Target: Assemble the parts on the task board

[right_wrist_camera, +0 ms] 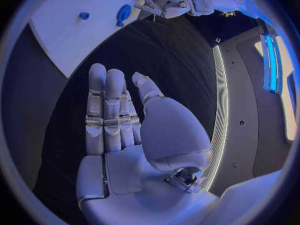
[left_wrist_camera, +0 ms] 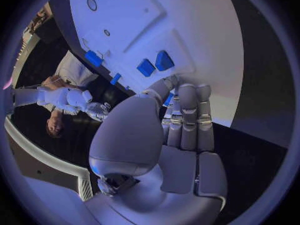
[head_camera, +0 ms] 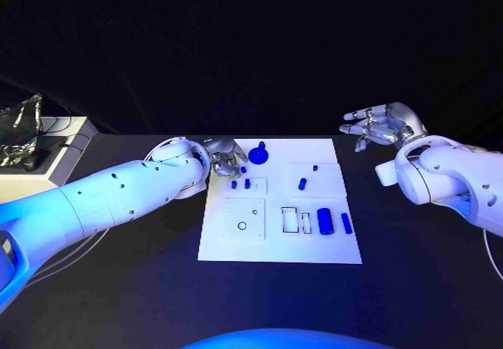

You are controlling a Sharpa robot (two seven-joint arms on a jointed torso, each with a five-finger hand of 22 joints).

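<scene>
Left hand: the left hand (head_camera: 222, 158) sits over the task board's left edge near its far corner, fingers (left_wrist_camera: 187, 116) drawn together and reaching down toward a small blue peg; whether they have closed on it I cannot tell, the palm hides the tips.
Right hand: the right hand (head_camera: 379, 123) hangs off the board, beyond its far right corner above the black table (head_camera: 419, 276), fingers apart and holding nothing.
Task board: the white task board (head_camera: 275, 251) lies in the middle of the table, long side running from near edge to far edge.
Round part: a blue disc-shaped part (head_camera: 258, 154) lies just beside the left hand, near the far edge.
Long parts: a thick blue cylinder (head_camera: 324, 221) and a thin blue bar (head_camera: 346, 223) lie side by side toward the near right corner, both long axes pointing from near edge to far edge, next to two outlined slots.
Small pegs: two short blue pegs (head_camera: 240, 184) stand in the plate near the left edge.
Doing it well: I'd say the left hand should pinch squarely, lift straight up and keep the piece's axis lined with its socket before pressing.
</scene>
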